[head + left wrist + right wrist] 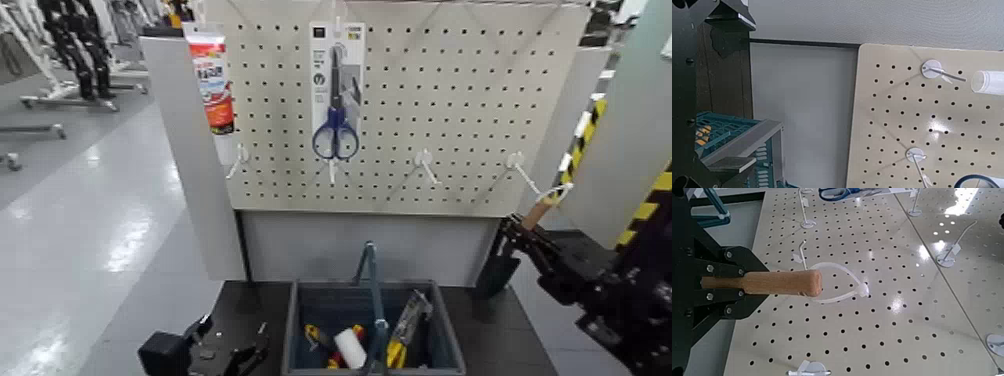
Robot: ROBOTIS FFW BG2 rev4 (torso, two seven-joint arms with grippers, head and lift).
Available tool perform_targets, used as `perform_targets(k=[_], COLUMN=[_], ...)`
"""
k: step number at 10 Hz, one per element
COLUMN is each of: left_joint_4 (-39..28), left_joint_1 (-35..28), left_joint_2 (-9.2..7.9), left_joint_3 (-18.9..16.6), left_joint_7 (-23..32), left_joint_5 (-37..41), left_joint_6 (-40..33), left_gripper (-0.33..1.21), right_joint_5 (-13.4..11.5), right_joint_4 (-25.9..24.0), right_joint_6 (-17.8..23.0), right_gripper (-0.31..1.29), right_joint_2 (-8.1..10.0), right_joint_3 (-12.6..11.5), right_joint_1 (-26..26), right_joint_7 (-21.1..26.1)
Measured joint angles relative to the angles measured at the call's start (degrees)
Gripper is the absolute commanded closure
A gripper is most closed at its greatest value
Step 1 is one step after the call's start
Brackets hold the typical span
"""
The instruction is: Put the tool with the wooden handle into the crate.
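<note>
My right gripper (pixel 524 236) is shut on the tool with the wooden handle (pixel 541 211) at the right, in front of the pegboard's lower right corner. Its dark head (pixel 497 271) hangs down and its loop (pixel 556 192) points up, close to the rightmost hook (pixel 517 162). In the right wrist view the tan handle (pixel 770 283) sticks out between my dark fingers (pixel 713 260), with the white loop (pixel 841 283) near the board. The dark grey-blue crate (pixel 300 330) with its tall central handle bar (pixel 373 285) stands below, at the middle front. My left gripper (pixel 215 348) rests low, left of the crate.
The pegboard (pixel 450 100) holds blue-handled scissors on a card (pixel 336 90), a red-and-white tube (pixel 212 80) and bare hooks (pixel 425 160). The crate holds yellow-handled pliers (pixel 403 335) and a white roll (pixel 350 348). A yellow-black striped post (pixel 650 205) stands at the right.
</note>
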State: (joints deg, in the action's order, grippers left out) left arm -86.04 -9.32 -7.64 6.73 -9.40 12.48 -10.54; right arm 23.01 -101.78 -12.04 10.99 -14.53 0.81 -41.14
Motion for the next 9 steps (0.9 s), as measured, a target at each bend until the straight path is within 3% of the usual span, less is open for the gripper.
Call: perform_targets(k=[6,9], left_joint_4=[0.0,0.0], left_joint_1=[0.0,-0.1], left_joint_2=[0.01,0.06], left_joint_3=[-0.1,-0.1], left_joint_7=[-0.1,-0.1], left_joint_5=[0.0,0.0], left_joint_6=[0.0,-0.1], left_gripper=[0.11,0.11], right_joint_5=[8.0,12.5], right_joint_4=[8.5,13.1], right_joint_6=[8.0,9.6], right_gripper=[1.19,1.19], right_joint_2=[-4.24,-4.99], right_joint_3=[5.5,8.6], right_joint_1=[0.2,-0.3], right_joint_7=[2.5,3.0])
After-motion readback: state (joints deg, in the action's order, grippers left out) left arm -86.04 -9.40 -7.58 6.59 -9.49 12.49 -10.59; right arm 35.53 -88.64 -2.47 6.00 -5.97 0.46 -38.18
